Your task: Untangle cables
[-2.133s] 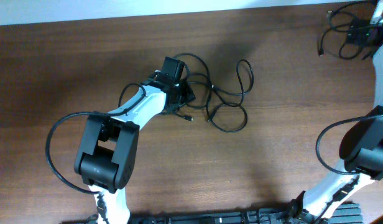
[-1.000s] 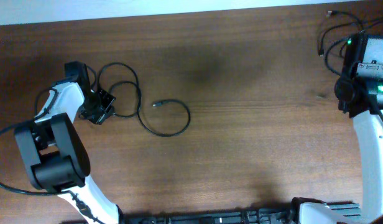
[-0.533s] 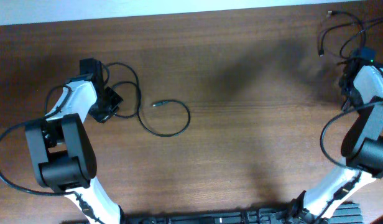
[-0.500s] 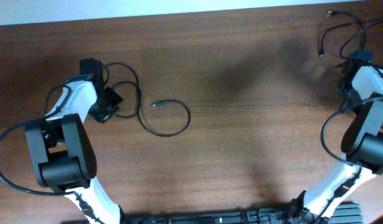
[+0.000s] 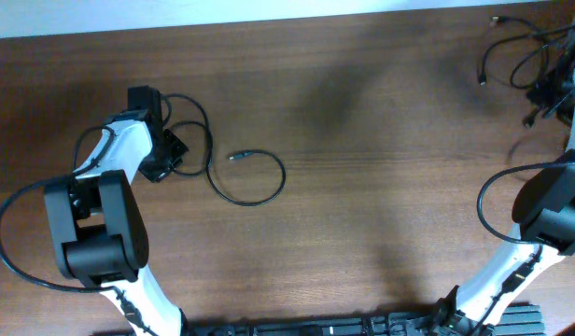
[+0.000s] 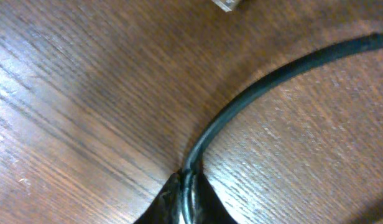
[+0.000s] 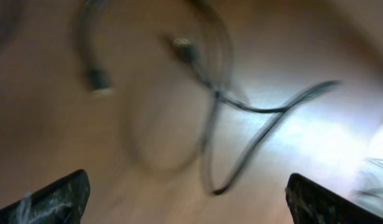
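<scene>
One thin black cable [image 5: 261, 199] lies at the left in a loose loop, its plug [image 5: 234, 157] pointing left. My left gripper [image 5: 166, 161] is shut on this cable's other part. In the left wrist view the fingertips [image 6: 188, 196] pinch the cable [image 6: 260, 84] right at the wood. More cables [image 5: 510, 51] lie looped in the far right corner. My right gripper [image 5: 552, 91] is over them. In the right wrist view its fingers [image 7: 191, 202] are wide apart and empty above the blurred cables [image 7: 241, 106].
The table is dark brown wood [image 5: 381, 215]. Its far edge [image 5: 269, 21] meets a white strip at the top. The thick black arm wire [image 5: 17, 243] loops out beside the left arm's base. A dark rack [image 5: 362, 327] runs along the front edge.
The left arm has dragged one cable from the middle tangle to the left side and holds it there. The right gripper has shifted down and toward the front over the corner cables.
</scene>
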{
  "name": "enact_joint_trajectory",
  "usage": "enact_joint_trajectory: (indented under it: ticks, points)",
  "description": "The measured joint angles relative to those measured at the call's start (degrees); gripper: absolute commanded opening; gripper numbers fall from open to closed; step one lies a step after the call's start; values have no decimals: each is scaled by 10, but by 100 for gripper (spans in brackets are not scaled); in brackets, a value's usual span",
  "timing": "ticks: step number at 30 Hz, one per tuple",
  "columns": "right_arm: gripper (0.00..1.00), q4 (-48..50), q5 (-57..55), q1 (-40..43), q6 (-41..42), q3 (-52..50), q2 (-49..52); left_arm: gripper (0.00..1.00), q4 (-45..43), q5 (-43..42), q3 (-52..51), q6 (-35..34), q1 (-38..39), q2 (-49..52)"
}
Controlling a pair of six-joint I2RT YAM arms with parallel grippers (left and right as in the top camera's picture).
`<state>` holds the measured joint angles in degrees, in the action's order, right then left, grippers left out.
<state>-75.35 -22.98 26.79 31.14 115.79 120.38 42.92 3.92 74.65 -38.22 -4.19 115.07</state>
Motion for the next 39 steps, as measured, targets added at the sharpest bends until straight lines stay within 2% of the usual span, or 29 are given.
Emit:
enact_joint_trajectory:
  ticks: [2, 4, 6, 9, 14, 17, 18, 19, 20, 21, 22, 23, 25, 26, 27, 28, 31, 34, 37, 38, 39]
  points:
    - [98, 16, 166, -20, 3, 19, 0, 3, -9, -12, 0, 1, 6, 0]
    - [99, 23, 259, -81, 3, 19, 0, 3, -19, -66, 0, 1, 26, 1]
    - [99, 35, 295, -159, -17, 19, 0, 0, -23, -130, 0, 1, 83, 3]
    - [99, 45, 313, -275, -96, 19, 0, 0, -27, -193, 0, 1, 188, 9]
    - [99, 68, 313, -391, -110, -16, 0, 2, 0, -218, 10, 2, 208, 15]
    - [99, 125, 329, -425, -116, -130, 2, 19, 10, -186, 9, 21, 205, -1]
    - [99, 165, 345, -436, -116, -170, 1, 32, 10, -169, 9, 24, 205, -12]
    - [99, 206, 359, -452, -116, -215, 3, 49, 11, -139, 9, 26, 205, -42]
    - [99, 262, 374, -476, -103, -269, 3, 59, 12, -104, 9, 28, 204, -86]
    - [99, 284, 384, -492, -94, -294, 4, 62, 12, -75, 9, 27, 204, -118]
    - [100, 311, 391, -502, -89, -304, 0, 77, 13, -55, 9, 28, 205, -132]
    - [94, 325, 395, -511, -86, -306, 0, 98, 13, -37, 9, 28, 205, -141]
    - [57, 353, 396, -551, -81, -310, 0, 99, 20, 26, 9, 33, 203, -176]
    - [43, 355, 367, -574, -58, -312, 0, 99, 33, 43, 9, 33, 201, -190]
    - [19, 353, 334, -589, -33, -313, 0, 99, 48, 54, 9, 33, 194, -205]
    - [4, 351, 297, -600, -6, -314, 0, 99, 60, 61, 9, 33, 178, -225]
    - [4, 352, 250, -615, 17, -314, 0, 99, 95, 78, 9, 33, 110, -276]
    - [4, 329, 243, -595, -40, -288, 0, 99, 135, 84, 9, 33, 91, -278]
    - [4, 277, 250, -483, -169, -97, -47, 99, 137, 84, 9, 33, 91, -278]
    - [4, 296, 275, -442, -223, -8, -54, 99, 137, 84, 9, 33, 91, -278]
    - [4, 318, 284, -418, -252, 27, -61, 99, 137, 84, 9, 33, 91, -278]
